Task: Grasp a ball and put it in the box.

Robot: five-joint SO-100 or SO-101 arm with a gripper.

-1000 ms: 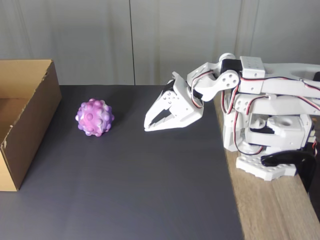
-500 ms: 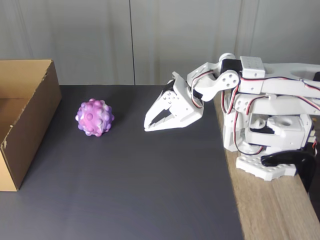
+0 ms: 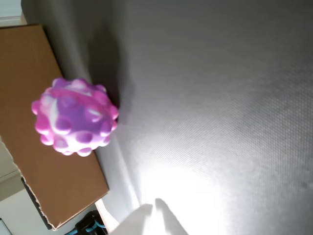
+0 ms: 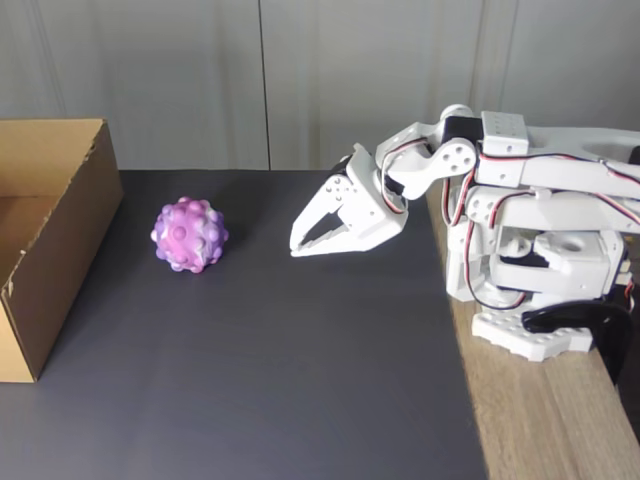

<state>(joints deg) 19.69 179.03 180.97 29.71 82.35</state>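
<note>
The ball point(image 4: 189, 235), bumpy and mottled purple and pink, rests on the dark mat a little right of the box point(image 4: 62, 226), a brown cardboard box open at the top on the left edge. In the wrist view the ball point(image 3: 74, 116) lies in front of the box point(image 3: 63, 191) wall. My white gripper point(image 4: 295, 247) hangs clear above the mat, well to the right of the ball, with its fingertips together and nothing held. Its tips point(image 3: 155, 208) show at the bottom of the wrist view.
A dark grey mat point(image 4: 270, 370) covers most of the table. A strip of bare wood point(image 4: 540, 420) runs along the right, where the arm's base point(image 4: 530, 290) stands. A grey wall closes off the back.
The gripper has barely moved. Ball and box have not moved.
</note>
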